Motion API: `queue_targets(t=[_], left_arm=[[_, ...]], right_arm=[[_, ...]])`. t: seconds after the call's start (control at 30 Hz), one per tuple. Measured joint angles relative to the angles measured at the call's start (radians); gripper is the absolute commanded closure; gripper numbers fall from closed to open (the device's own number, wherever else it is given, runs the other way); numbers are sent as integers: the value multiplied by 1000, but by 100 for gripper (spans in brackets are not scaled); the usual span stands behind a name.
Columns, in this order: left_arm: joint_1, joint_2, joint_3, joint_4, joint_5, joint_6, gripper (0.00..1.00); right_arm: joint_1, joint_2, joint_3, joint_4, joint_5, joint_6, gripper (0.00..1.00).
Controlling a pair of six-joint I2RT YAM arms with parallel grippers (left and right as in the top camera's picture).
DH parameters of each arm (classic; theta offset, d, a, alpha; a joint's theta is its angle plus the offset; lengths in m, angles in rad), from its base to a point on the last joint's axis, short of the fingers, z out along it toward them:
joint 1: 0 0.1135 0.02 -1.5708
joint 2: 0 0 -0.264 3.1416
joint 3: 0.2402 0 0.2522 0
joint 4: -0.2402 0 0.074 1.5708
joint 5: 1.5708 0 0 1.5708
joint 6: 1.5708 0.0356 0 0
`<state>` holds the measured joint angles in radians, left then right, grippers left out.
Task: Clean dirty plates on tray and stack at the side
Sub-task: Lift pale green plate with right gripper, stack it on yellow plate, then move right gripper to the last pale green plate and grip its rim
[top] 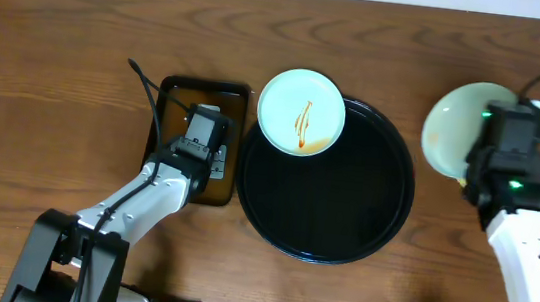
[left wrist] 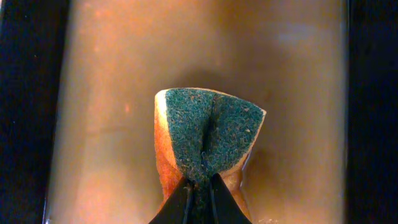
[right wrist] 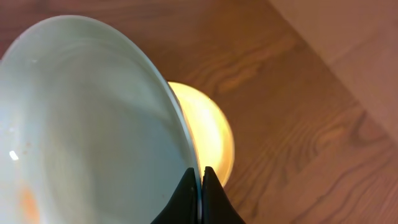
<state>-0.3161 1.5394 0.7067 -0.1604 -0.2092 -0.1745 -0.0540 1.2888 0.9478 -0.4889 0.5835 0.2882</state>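
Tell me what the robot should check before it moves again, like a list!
1. The right gripper pinches the mint plate by its rim: ok.
2. The yellow plate lies beneath it for stacking: ok.
3. The mint plate is fully clean: cannot tell, faint orange tint.
4. The left gripper holds the sponge over the brown tray: ok.
5. The streaked plate on the black tray is wiped: not ok, sauce shows.

Two mint plates [top: 300, 112] [top: 454, 125], one yellow plate [right wrist: 211, 130], two trays [top: 324, 207] [top: 183, 97], one sponge [left wrist: 211, 134].
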Motion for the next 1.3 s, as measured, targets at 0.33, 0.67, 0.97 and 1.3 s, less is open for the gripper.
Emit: queue_targets(t=[0.33,0.67,0.97,1.3], left_arm=[[0,0,0,-9,0,0,93],[0,0,0,-11,0,0,93],[0,0,0,-11,0,0,93],[0,0,0,-12,0,0,93]], right_arm=[[-284,161,2,60,-203,24,99],[-317,215,2,136,-388,0,46],[-159,214,2,164,-802,-104,48],[131,283,259,-155,-890,-248,34]])
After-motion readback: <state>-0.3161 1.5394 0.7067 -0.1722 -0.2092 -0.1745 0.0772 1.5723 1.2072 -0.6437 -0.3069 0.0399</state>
